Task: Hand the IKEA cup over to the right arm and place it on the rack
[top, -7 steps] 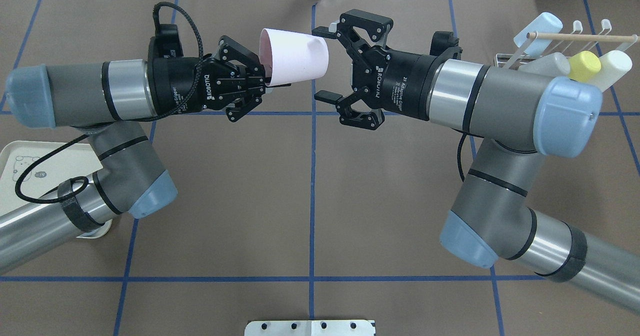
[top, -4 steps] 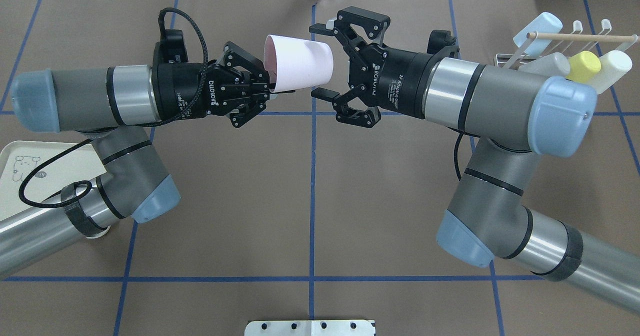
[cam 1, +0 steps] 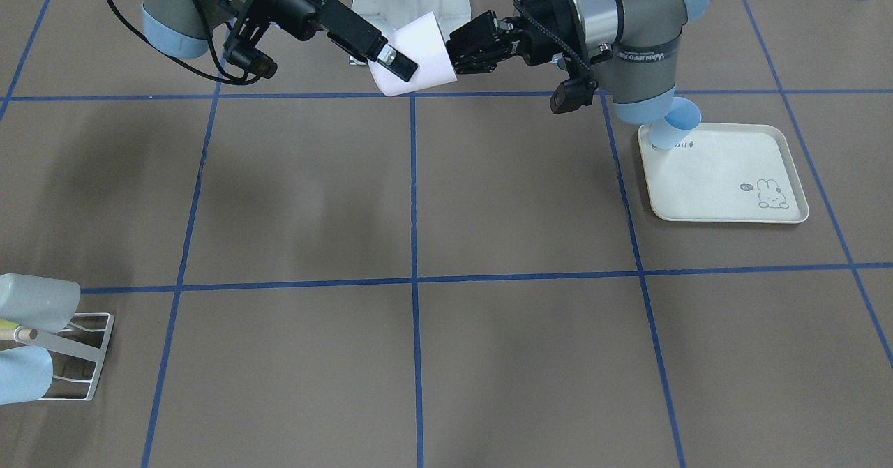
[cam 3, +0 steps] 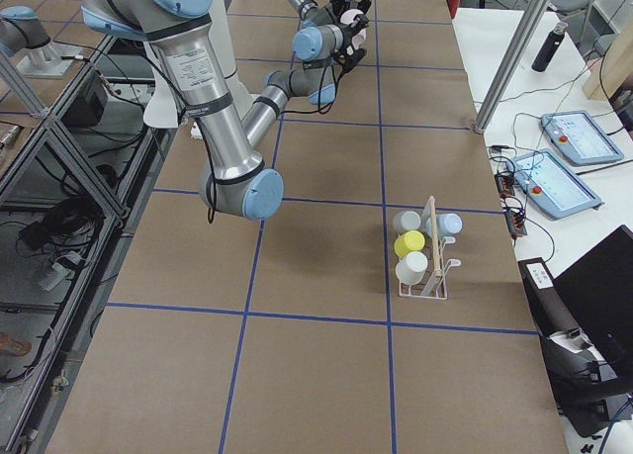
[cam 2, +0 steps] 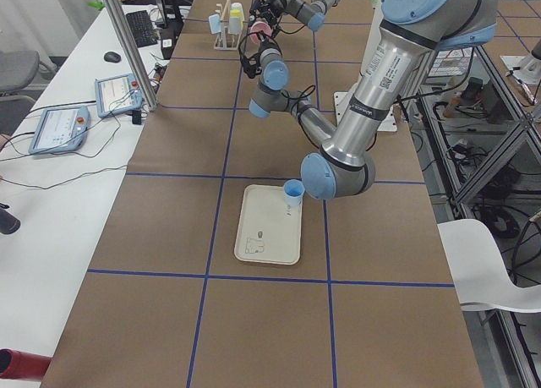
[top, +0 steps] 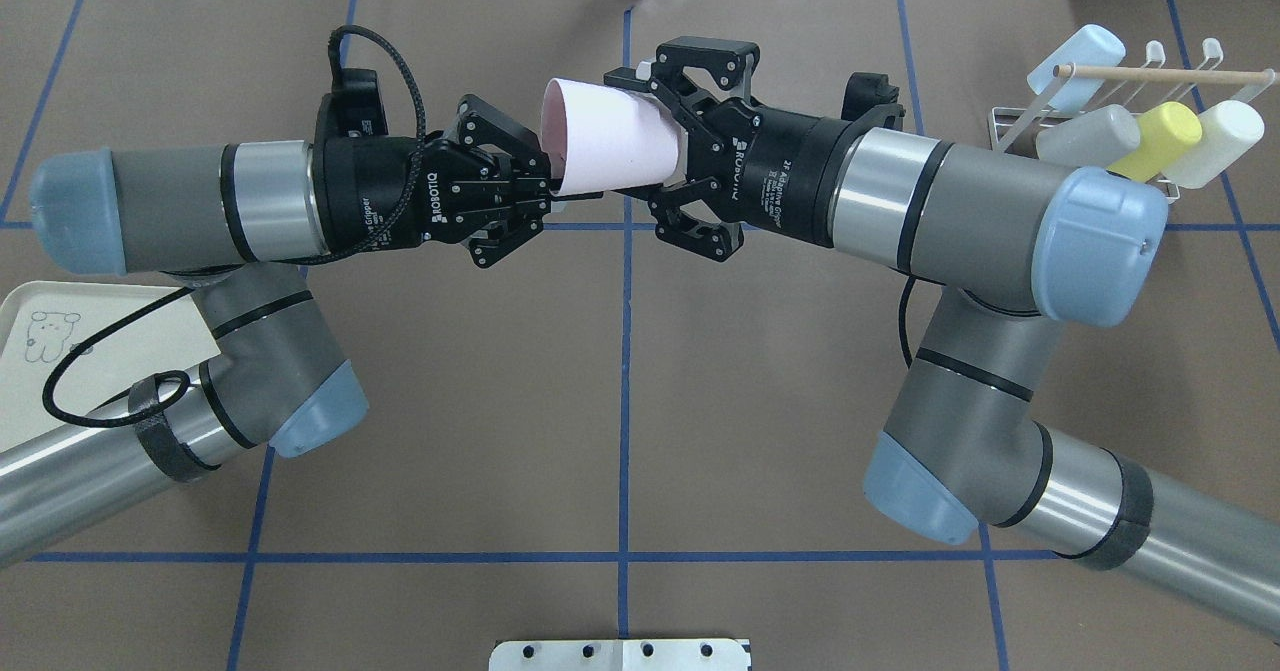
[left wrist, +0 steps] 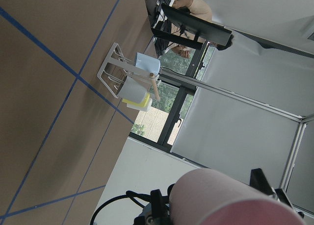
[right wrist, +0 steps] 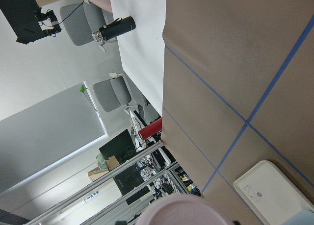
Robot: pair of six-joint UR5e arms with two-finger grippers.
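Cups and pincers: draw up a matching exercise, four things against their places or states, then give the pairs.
1 pink cup
2 blue cup
3 yellow cup
4 right pincer

a on the rack
b open, straddling the pink cup
c on the tray
d gripped at its rim by the left pincer

Pairs: 1-d, 2-c, 3-a, 4-b.

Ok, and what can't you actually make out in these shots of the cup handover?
Whether the jaws of the right gripper already press the pink cup: overhead view, the cup's wall covers the contact; side views too small.
The rack: front-facing view, cut off by the left edge.
The blue cup on the tray: front-facing view, partly behind the elbow of the left arm.
The pink cup in both wrist views: blurred, cut by the bottom edge.
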